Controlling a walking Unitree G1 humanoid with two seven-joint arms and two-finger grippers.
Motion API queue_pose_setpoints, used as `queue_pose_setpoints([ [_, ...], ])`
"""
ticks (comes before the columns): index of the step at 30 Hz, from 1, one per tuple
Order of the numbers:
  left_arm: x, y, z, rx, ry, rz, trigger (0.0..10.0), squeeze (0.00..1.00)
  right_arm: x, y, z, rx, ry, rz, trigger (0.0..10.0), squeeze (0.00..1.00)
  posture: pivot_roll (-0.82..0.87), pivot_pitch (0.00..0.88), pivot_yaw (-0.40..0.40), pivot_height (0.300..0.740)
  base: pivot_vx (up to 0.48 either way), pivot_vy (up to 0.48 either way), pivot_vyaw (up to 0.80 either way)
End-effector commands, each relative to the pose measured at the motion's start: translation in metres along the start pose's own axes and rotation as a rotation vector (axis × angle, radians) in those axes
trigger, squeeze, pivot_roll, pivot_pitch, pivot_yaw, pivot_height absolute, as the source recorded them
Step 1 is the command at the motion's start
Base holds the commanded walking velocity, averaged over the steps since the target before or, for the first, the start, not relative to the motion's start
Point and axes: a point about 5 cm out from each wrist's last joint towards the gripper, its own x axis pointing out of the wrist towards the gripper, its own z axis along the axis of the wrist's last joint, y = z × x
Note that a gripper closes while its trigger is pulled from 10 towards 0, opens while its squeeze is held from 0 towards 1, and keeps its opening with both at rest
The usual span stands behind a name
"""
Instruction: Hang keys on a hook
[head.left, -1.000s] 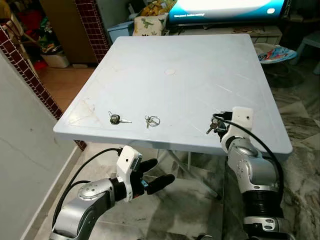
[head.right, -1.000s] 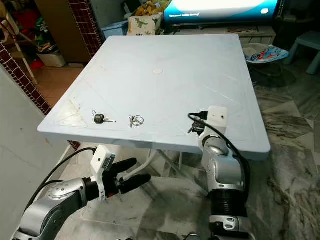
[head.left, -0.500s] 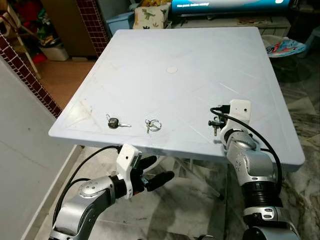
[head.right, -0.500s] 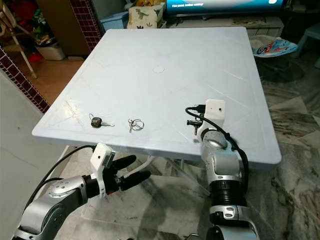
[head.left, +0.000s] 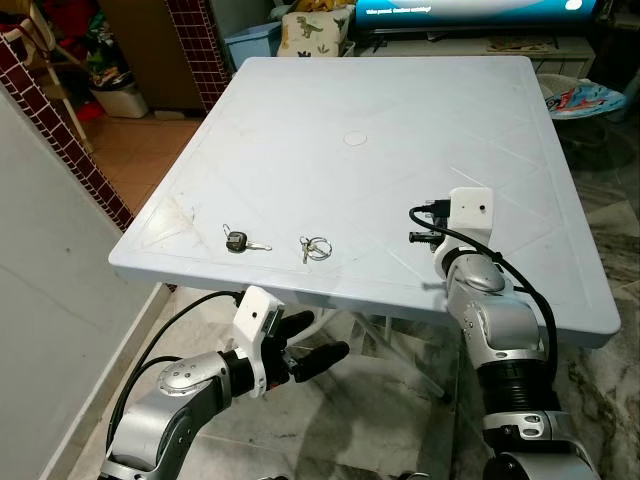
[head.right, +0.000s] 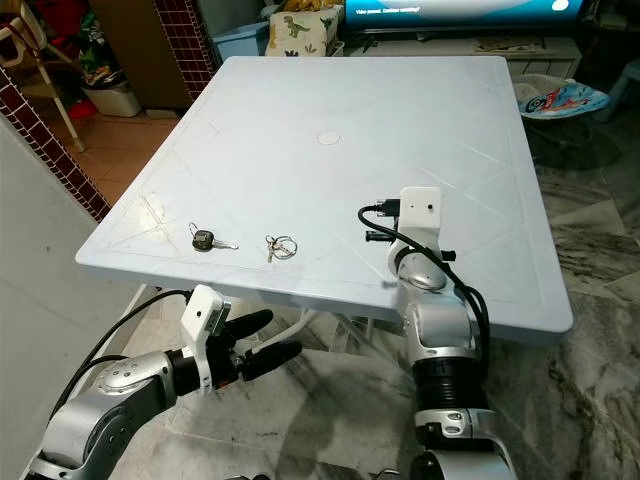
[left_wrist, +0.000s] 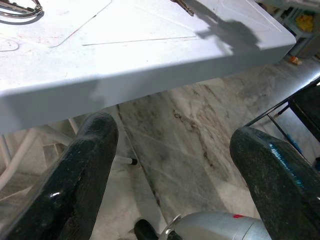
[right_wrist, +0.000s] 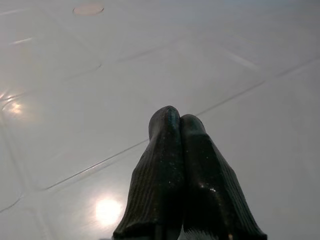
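Observation:
A key with a black head (head.left: 236, 241) and a metal key ring with small keys (head.left: 315, 246) lie near the front edge of the pale blue table (head.left: 400, 120). My right gripper (head.left: 418, 237) hovers low over the table, right of the key ring and pointing toward the round cap (right_wrist: 88, 9) at the table's centre. Its fingers (right_wrist: 175, 165) are pressed shut, and I see nothing between them. My left gripper (head.left: 320, 336) is open below the table's front edge, roughly under the key ring. The left wrist view looks past its fingers (left_wrist: 85, 170) at the table's top and front edge and the floor.
A white wall (head.left: 40, 300) runs close on my left and ends at a brick pillar (head.left: 195, 50). Behind the table stand a TV unit and a dinosaur cushion (head.left: 305, 30). A baby seat (head.left: 590, 95) is at the right. White table legs (head.left: 375, 330) stand on the marble floor.
The camera has shifted a little. My right gripper has moved farther in over the table and slightly toward the key ring. The left arm and the keys have stayed put.

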Motion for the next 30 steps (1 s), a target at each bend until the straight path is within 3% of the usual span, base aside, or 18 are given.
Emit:
queue_pose_setpoints([
  [1, -0.003, 0.003, 0.001, 0.005, 0.001, 0.024, 10.0, 0.00, -0.003, 0.002, 0.010, -0.024, -0.019, -0.018, 10.0, 1.00, -0.05, 0.112, 0.132, 0.740, 0.000, 0.000, 0.00],
  [3, -0.003, 0.003, 0.001, 0.003, 0.002, 0.022, 10.0, 0.00, -0.005, 0.000, 0.012, -0.039, -0.024, -0.048, 10.0, 1.00, -0.05, 0.112, 0.132, 0.740, 0.000, 0.000, 0.00],
  [7, -0.002, 0.003, 0.000, -0.007, 0.006, 0.015, 10.0, 0.00, -0.012, 0.012, 0.013, -0.033, -0.036, 0.026, 10.0, 1.00, -0.07, 0.112, 0.130, 0.740, 0.000, 0.000, 0.00],
  [11, 0.000, 0.002, -0.001, -0.011, 0.009, 0.010, 10.0, 0.00, -0.014, 0.015, 0.004, -0.027, -0.004, 0.064, 10.0, 1.00, -0.06, 0.111, 0.127, 0.740, 0.000, 0.000, 0.00],
  [30, 0.002, 0.002, -0.001, -0.014, 0.005, 0.009, 10.0, 0.00, -0.017, 0.010, -0.018, -0.060, 0.078, 0.038, 10.0, 1.00, -0.07, 0.105, 0.119, 0.740, 0.000, 0.000, 0.00],
])
